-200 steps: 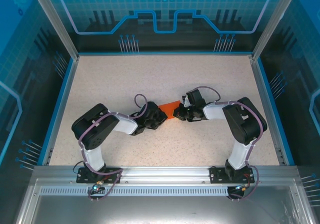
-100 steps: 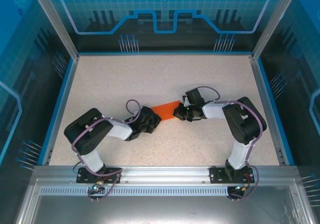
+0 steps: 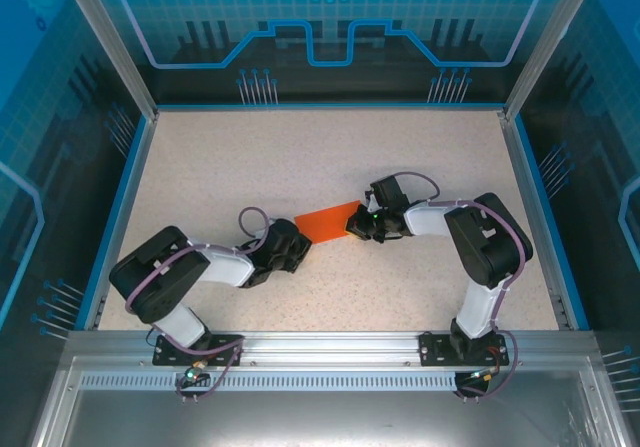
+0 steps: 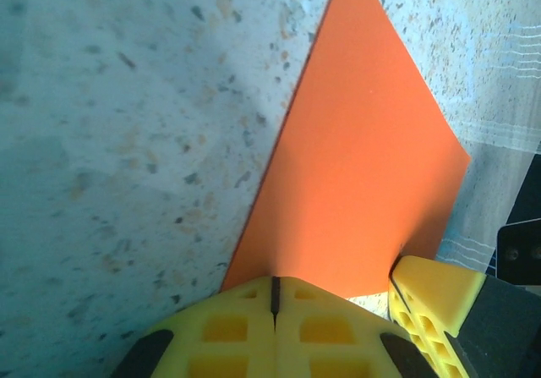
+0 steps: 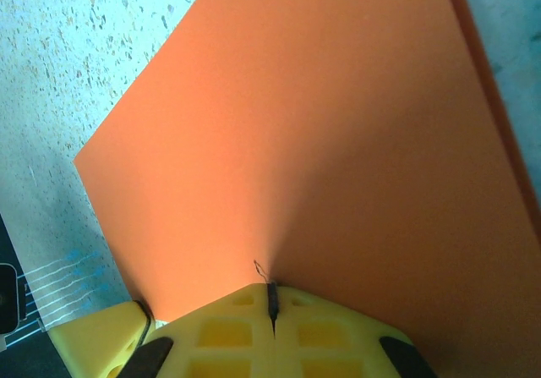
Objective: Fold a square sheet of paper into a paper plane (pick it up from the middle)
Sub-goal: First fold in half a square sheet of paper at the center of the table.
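From above, the square sheet of paper (image 3: 326, 223) sits near the middle of the table (image 3: 250, 157), with the left gripper (image 3: 298, 239) at its 8 o'clock corner and the right gripper (image 3: 354, 225) at its 3 o'clock end. In the left wrist view, closed yellow jaws at 6 o'clock press on the sheet, which runs toward 1 o'clock. In the right wrist view, closed jaws at 6 o'clock press on its surface, and the sheet spreads toward 12.

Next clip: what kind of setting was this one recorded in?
Most likely a purpose-built robot lab or demo cell: a speckled tabletop boxed in by aluminium frame posts and blue panels printed with circuit-style graphics, with a left arm and a right arm bolted to a metal rail.
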Motion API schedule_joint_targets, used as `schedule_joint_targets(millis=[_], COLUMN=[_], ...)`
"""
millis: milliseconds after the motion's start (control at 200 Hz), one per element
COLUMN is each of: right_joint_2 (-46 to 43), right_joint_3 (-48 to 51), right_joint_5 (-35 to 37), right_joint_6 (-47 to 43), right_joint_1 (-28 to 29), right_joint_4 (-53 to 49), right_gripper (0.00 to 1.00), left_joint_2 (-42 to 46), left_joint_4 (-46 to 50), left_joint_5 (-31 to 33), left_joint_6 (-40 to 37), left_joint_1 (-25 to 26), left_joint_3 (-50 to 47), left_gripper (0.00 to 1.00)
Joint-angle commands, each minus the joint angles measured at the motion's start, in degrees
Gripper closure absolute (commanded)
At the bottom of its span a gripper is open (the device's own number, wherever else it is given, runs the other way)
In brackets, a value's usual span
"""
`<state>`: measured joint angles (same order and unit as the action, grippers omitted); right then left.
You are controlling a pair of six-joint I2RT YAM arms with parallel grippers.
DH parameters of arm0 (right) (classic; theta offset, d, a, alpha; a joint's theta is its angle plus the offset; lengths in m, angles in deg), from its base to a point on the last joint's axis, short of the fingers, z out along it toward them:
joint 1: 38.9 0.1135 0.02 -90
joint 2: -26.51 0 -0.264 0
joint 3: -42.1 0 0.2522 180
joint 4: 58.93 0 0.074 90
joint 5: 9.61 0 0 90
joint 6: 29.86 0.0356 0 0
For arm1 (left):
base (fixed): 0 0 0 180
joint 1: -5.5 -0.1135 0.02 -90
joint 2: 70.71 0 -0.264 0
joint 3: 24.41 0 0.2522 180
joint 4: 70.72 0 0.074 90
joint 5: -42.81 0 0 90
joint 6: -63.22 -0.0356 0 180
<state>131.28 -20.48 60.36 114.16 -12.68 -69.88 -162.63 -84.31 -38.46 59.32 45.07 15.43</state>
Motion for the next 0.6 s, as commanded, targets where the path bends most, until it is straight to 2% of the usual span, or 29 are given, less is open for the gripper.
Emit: schedule_joint_targets(millis=[0, 250, 445, 595], right_joint_2=[6.1, 6.0, 5.4, 4.5], right_joint_3=[3.4, 3.2, 2.6, 0.5], right_joint_5=[12.5, 12.2, 11.7, 10.8], right_joint_6=[0.1, -0.3, -1.6, -4.0], right_joint_1=[-0.8, -0.8, -0.8, -0.8], right_joint_4=[-9.9, -10.0, -10.4, -11.8], right_gripper=[1.0, 1.0, 1.0, 1.0], left_joint_2=[-0.2, 2.5, 3.0, 7.1], left_joint_4=[15.0, 17.3, 18.4, 22.3], left_joint_5=[4.4, 3.3, -0.8, -3.0], left_joint_6=[1.1, -2.1, -8.9, -13.7], left_joint_1=[-0.9, -3.1, -5.9, -9.0], left_joint_3=[-4.6, -3.8, -0.2, 2.1], left_gripper=[1.0, 1.0, 1.0, 1.0])
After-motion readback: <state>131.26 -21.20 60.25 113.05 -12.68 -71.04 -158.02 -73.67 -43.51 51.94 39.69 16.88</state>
